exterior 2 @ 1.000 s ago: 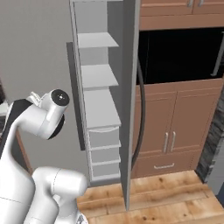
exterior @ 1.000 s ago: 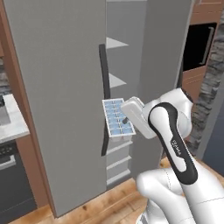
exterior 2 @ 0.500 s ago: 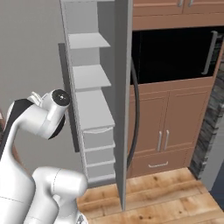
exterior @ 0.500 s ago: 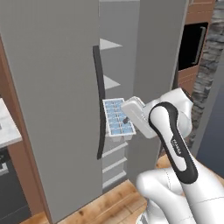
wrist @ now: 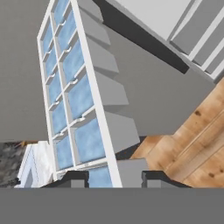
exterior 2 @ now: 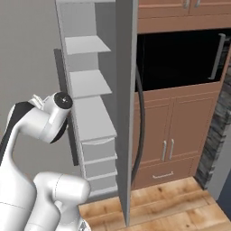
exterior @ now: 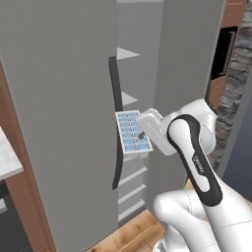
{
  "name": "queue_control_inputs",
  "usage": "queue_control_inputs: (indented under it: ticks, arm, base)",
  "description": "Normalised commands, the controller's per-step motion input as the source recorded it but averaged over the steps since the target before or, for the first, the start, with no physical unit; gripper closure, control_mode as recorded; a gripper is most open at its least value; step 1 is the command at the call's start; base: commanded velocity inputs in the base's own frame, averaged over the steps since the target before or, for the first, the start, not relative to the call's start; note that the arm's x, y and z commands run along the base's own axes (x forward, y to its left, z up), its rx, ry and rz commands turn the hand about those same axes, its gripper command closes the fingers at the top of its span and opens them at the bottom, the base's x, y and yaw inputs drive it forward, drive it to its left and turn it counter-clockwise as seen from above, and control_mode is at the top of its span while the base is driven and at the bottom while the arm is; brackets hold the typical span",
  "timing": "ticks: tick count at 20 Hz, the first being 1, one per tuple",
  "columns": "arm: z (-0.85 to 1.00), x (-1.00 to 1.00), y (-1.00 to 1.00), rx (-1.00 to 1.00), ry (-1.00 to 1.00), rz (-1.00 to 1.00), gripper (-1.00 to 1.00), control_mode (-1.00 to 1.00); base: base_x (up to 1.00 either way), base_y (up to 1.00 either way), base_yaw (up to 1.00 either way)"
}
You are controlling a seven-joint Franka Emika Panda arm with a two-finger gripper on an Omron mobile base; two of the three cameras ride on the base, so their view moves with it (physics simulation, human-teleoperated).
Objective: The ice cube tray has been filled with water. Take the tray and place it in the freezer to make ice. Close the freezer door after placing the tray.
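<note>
The gripper [wrist: 112, 178] clasps one end of the small white ice cube tray with light-blue cells [exterior: 133, 134], before the open tall grey freezer's white shelves [exterior 2: 89, 85].

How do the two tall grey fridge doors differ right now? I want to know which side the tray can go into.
The left door is shut and faces the base flat on, while the right door stands swung open, seen edge-on, baring the white shelves. The ice cube tray hangs by the left door's handle. Both are grey with long black handles.
</note>
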Motion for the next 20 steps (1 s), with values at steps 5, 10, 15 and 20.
queue_control_inputs:
  ticks: [5,10,15,20]
  arm:
    - [0.00,0.00,0.00,0.00,0.00,0.00,1.00,1.00]
    - [0.00,0.00,0.00,0.00,0.00,0.00,1.00,1.00]
    - [0.00,0.00,0.00,0.00,0.00,0.00,1.00,1.00]
    - [0.00,0.00,0.00,0.00,0.00,0.00,1.00,1.00]
  base:
    - [0.43,-0.05,-0.11]
    - [0.25,-0.22,-0.12]
    - [0.08,-0.32,-0.14]
    - [0.14,-0.30,-0.15]
